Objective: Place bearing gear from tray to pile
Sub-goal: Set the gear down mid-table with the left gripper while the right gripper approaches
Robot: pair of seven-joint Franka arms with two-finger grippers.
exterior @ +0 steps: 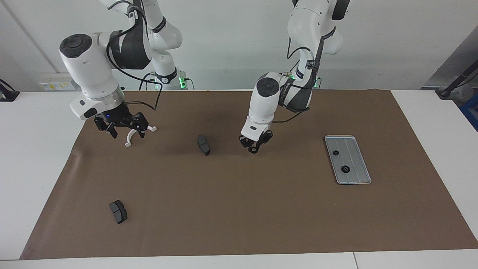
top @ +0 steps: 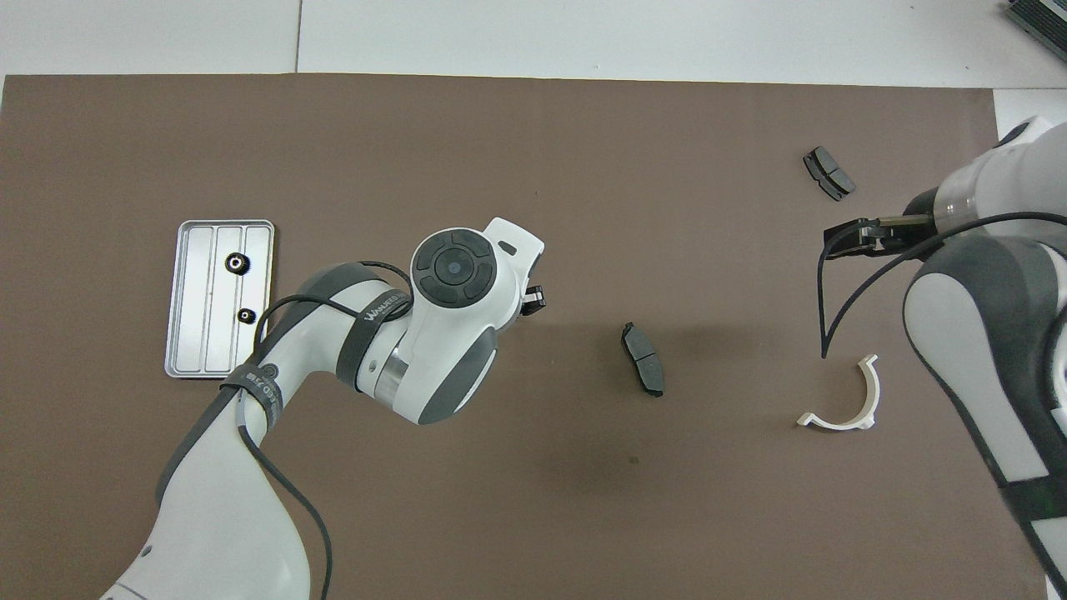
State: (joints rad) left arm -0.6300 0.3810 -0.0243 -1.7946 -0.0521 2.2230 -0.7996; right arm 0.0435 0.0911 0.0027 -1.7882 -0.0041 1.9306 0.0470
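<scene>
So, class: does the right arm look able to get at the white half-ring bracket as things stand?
Probably yes. The right gripper hangs open high up near the white half-ring bracket, nothing lies between them, and the left gripper is well away, over the mat's middle.

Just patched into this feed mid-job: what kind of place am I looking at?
Probably a robotics lab bench: a brown mat on a white table, a metal tray with small black gears, and loose brake-pad-like parts.
</scene>
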